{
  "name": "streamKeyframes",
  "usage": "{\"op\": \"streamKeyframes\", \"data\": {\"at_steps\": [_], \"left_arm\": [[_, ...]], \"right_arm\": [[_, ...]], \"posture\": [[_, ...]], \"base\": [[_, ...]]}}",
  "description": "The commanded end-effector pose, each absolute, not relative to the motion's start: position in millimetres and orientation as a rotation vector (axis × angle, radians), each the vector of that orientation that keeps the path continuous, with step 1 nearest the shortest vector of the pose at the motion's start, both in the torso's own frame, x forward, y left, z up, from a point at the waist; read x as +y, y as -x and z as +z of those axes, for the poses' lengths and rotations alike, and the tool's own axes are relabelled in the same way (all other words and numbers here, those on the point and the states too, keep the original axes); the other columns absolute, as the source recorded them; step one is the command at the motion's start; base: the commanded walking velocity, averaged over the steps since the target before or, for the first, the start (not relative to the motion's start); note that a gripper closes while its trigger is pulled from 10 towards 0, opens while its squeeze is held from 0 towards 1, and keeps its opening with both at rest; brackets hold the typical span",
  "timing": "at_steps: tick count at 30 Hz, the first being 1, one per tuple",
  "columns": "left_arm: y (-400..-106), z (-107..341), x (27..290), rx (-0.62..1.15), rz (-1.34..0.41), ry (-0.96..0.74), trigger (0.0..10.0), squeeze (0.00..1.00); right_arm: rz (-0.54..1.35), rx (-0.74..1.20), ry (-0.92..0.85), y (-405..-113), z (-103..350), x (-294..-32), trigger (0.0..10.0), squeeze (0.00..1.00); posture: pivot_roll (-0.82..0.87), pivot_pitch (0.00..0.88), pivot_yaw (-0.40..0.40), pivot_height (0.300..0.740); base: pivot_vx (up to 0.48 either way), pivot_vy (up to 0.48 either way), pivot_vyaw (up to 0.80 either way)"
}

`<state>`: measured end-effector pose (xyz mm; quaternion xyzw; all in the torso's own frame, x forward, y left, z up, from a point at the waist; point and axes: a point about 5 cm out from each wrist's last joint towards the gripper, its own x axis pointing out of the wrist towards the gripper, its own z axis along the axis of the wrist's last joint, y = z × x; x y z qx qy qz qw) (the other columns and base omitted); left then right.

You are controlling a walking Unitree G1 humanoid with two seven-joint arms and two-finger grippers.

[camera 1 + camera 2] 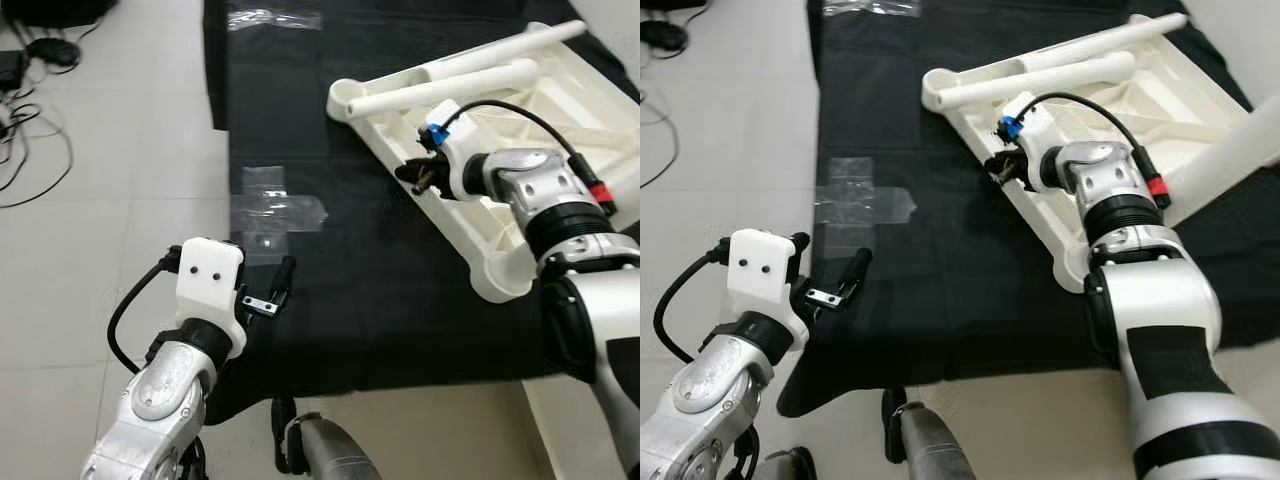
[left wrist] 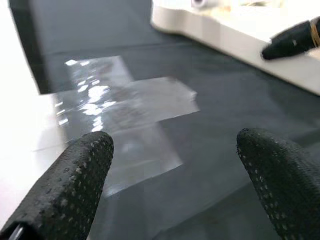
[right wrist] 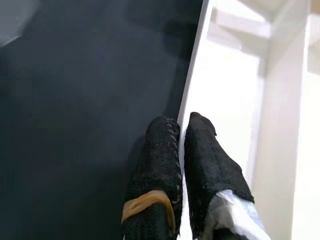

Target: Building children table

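A white plastic children's table (image 1: 462,238) lies upside down on a black cloth (image 1: 380,300) spread over a raised work surface. Two white tube legs (image 1: 450,88) lie across its far end, and a third leg (image 1: 1230,155) sticks up at the right. My right gripper (image 1: 418,175) is shut on the table's thin near rim (image 3: 192,95), with one finger on each side of it. My left gripper (image 1: 272,290) is open and holds nothing. It hovers low over the cloth's near left corner, well apart from the table.
A patch of clear tape (image 1: 275,210) lies across the cloth's left edge just beyond the left gripper, and another (image 1: 272,18) at the far edge. Black cables (image 1: 30,120) trail over the pale floor tiles at the left.
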<state>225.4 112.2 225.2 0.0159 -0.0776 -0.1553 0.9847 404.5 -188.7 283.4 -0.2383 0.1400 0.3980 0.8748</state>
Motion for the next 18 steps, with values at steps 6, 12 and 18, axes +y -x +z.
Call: {"op": "streamKeyframes", "data": {"at_steps": [6, 12, 18], "left_arm": [[-227, 223, 112, -0.154, -0.327, -0.042, 10.0, 0.00], [-232, 225, 114, -0.170, -0.331, -0.052, 10.0, 0.00], [-235, 226, 113, -0.178, -0.339, -0.059, 10.0, 0.00]], "right_arm": [[1.121, 0.395, 0.584, -391, 255, -181, 0.0, 0.00], [1.113, 0.461, 0.656, -384, 242, -207, 0.0, 0.00], [1.099, 0.645, 0.897, -373, 222, -235, 0.0, 0.00]], "posture": [[-0.04, 0.347, -0.182, 0.740], [-0.04, 0.321, -0.170, 0.740], [-0.03, 0.312, -0.167, 0.740]], "base": [[0.000, 0.000, 0.00], [0.000, 0.000, 0.00], [0.000, 0.000, 0.00]]}}
